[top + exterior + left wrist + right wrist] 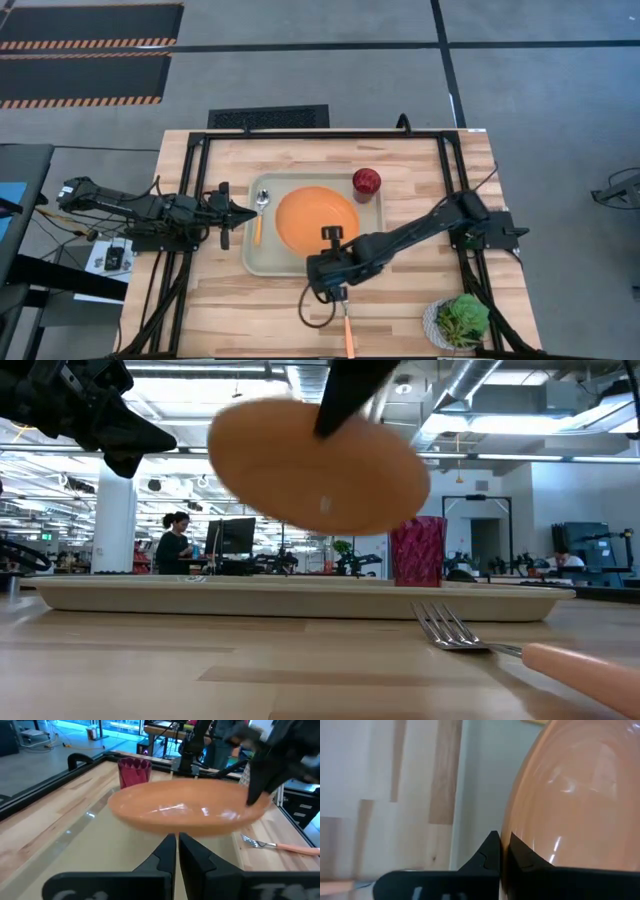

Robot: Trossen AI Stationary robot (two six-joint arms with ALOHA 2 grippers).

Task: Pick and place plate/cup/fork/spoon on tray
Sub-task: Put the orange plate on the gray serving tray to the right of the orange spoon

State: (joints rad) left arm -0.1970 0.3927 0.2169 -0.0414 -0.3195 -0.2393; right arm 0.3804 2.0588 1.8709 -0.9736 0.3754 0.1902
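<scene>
Overhead, plate [315,220] seems on tray [262,262], low view shows it airborne.

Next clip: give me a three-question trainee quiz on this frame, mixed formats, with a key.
1. True or false: the plate is resting flat on the tray.
2. Multiple choice: which item lies on the table outside the tray? A) the spoon B) the cup C) the fork
3. Fill in: the right gripper is shut on the rim of the ____.

Key:
1. False. In the low view it hangs tilted above the tray.
2. C. The spoon and cup are already on the tray.
3. plate. The left gripper waits shut by the tray's left edge.
</scene>
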